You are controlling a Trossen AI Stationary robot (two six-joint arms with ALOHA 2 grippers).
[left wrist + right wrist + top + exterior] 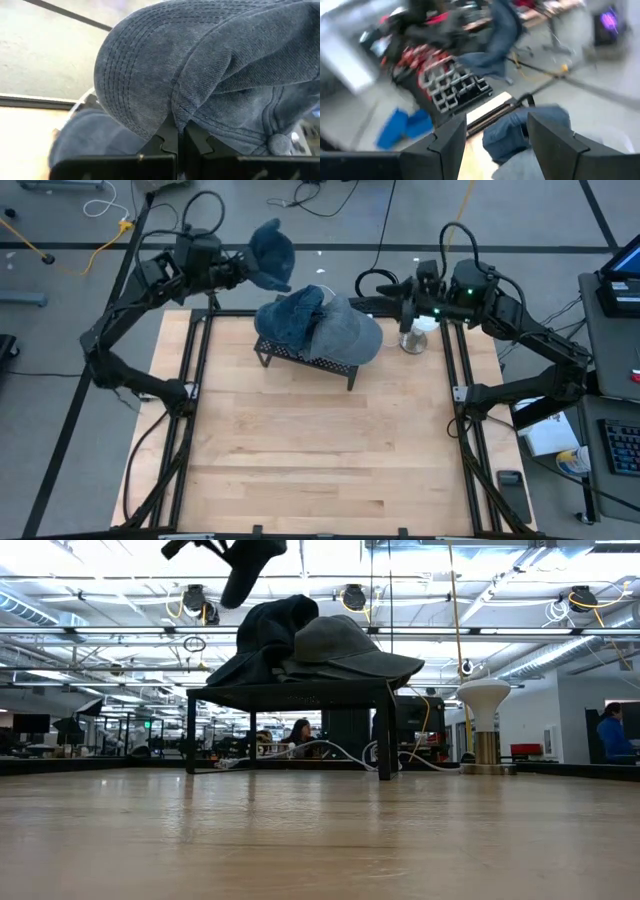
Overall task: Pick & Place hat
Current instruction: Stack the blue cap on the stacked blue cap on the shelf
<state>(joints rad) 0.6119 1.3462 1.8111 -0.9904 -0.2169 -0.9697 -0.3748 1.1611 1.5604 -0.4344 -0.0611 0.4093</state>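
Note:
A blue denim hat (pixel 271 253) hangs in the air past the table's far left edge, with my left gripper (pixel 240 268) shut on it; it fills the left wrist view (pixel 200 65) and shows at the top of the low view (pixel 250 568). Two more hats, one blue denim (pixel 290 315) and one grey-blue (pixel 352 332), lie piled on a black wire rack (pixel 300 358) at the table's far middle. My right gripper (pixel 497 150) stands open and level at the far right, above a white stand (pixel 415 338), with nothing between its fingers. My left gripper pinches the hat between its two shut fingers (pixel 165 142) at the seam where the stitched brim meets the crown (pixel 175 112). The fingers come from the table's left, slanting downward. The hat is lifted clear of the rack and table and droops from the hold.
The rack stands on thin legs (pixel 385 735), the hats' brims overhanging its edges. The white mushroom-shaped stand (pixel 485 705) is just right of it. A black frame (pixel 195 380) borders the wooden tabletop (pixel 320 450). People sit in the room behind.

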